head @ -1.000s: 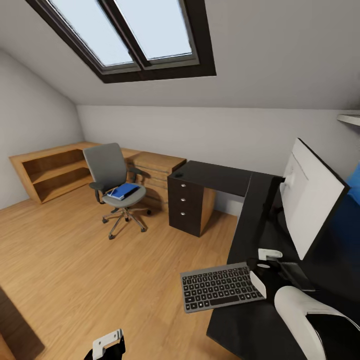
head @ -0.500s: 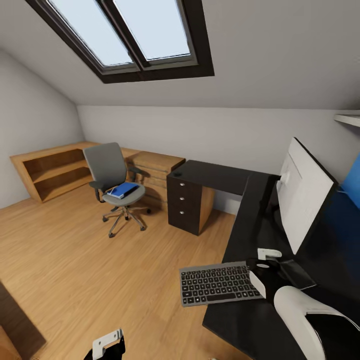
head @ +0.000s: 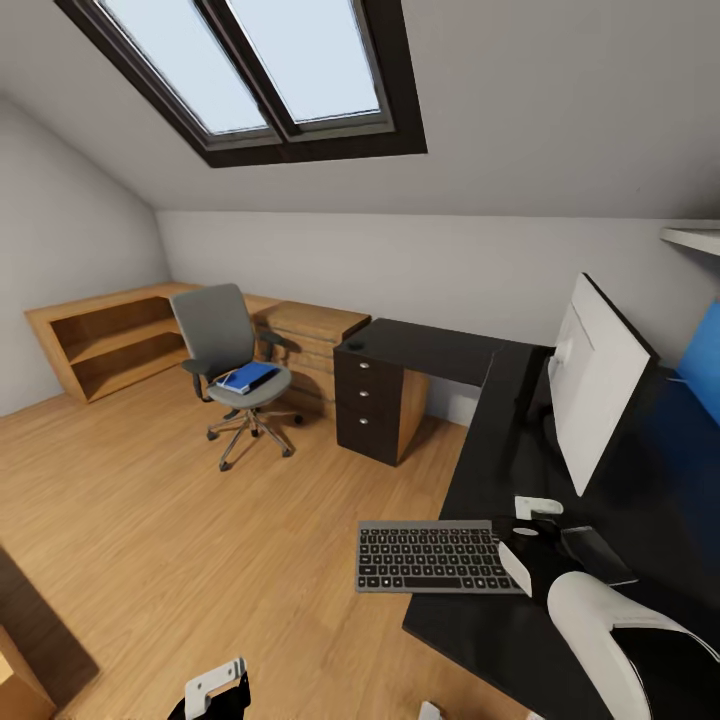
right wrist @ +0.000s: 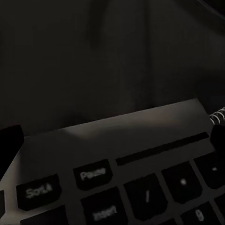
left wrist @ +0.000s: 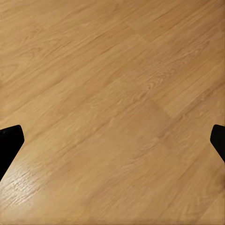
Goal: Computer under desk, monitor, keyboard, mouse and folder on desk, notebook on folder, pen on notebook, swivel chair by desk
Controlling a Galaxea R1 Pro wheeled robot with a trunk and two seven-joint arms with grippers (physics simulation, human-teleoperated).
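The keyboard [head: 435,557] lies across the desk [head: 470,470] edge, its left part overhanging the floor. My right gripper [head: 527,538] hovers at its right end; in the right wrist view the fingertips [right wrist: 10,140] stand wide apart over the keyboard [right wrist: 117,183], so it is open. The monitor [head: 595,385] stands on the desk, white back toward me. The mouse [head: 355,346] sits on the far desk corner. The swivel chair [head: 232,370] stands apart from the desk with the folder [head: 250,376] on its seat. My left gripper [left wrist: 112,140] hangs open over the floor. Computer and pen are out of view.
A black drawer unit [head: 368,415] stands under the desk's far corner. Low wooden shelving [head: 110,340] and a wooden chest [head: 312,335] line the back wall. The flat dark notebook [head: 597,556] lies beside my right gripper. A blue panel [head: 700,360] backs the desk.
The camera has moved, so the monitor now looks narrower and more edge-on. The keyboard now lies level in the picture instead of tilted. Both grippers sit where they were.
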